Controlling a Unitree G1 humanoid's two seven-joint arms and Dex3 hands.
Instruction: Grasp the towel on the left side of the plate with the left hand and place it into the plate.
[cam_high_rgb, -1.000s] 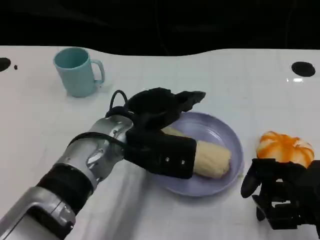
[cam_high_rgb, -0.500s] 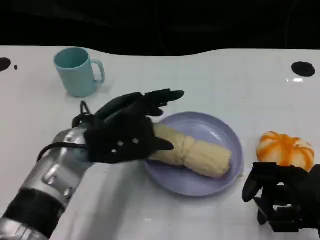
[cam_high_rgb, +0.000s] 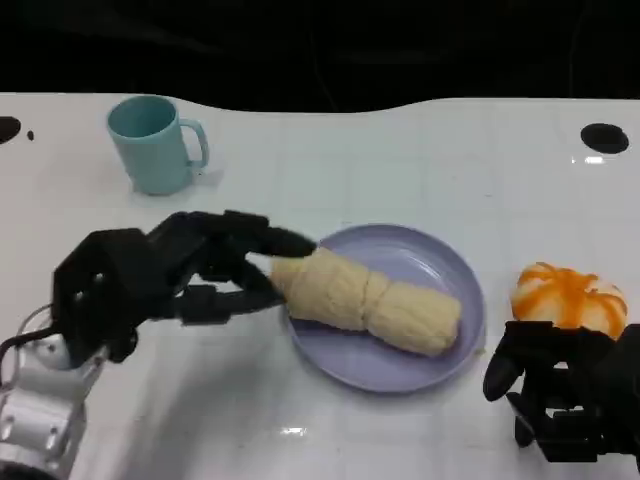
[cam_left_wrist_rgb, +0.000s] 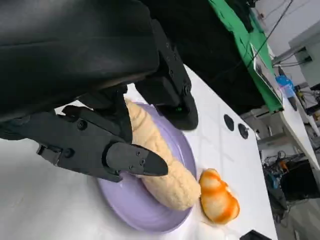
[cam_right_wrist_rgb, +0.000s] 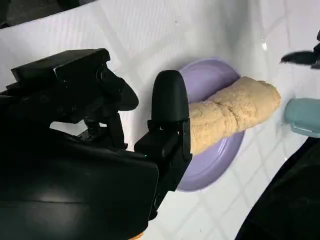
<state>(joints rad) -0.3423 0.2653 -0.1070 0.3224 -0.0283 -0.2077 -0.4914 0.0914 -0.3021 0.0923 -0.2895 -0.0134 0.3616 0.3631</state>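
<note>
Head view: the towel (cam_high_rgb: 365, 301) lies across the plate (cam_high_rgb: 440, 262), one end overhanging its rim beside the left hand (cam_high_rgb: 165, 275) (fingers spread, holding nothing); a careless brush might drag it off.

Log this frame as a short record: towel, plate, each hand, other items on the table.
towel: rolled beige towel lying across the plate, one end jutting past the rim toward the left hand
plate: lavender plate, on the white table
left hand: left hand beside the towel's end, fingers spread, gripping nothing
right hand: right hand resting near the table edge, fingers curled, holding nothing
other items: teal mug; orange-and-white pumpkin-shaped object
</note>
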